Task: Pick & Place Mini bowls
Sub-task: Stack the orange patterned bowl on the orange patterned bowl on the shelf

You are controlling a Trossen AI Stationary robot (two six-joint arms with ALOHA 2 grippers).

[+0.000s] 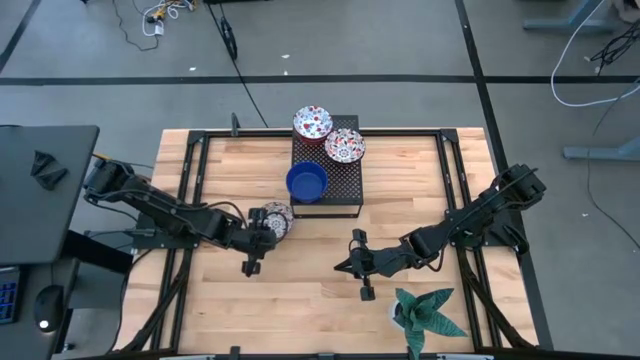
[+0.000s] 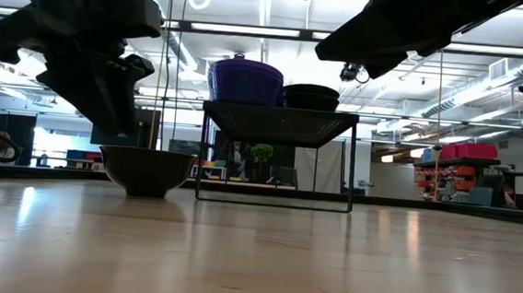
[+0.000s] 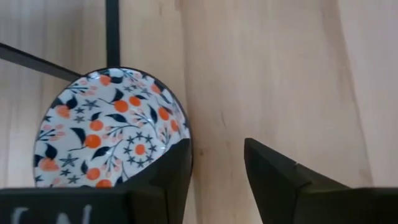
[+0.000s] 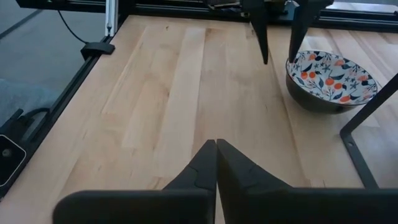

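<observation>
Mini bowls: four in view, three on the black mesh stand (image 1: 340, 196), one on the wooden table (image 1: 300, 300).

On the stand sit one blue bowl (image 1: 306, 181) and two patterned bowls (image 1: 312, 124) (image 1: 344, 146). The fourth, a floral bowl (image 3: 106, 127), rests on the table just beside the stand; my left gripper (image 3: 217, 168) stands at its rim, fingers parted and holding nothing. My right gripper (image 4: 216, 163) waits closed and empty over bare table. I judge this bowl not yet placed; how many remain I cannot tell.
</observation>
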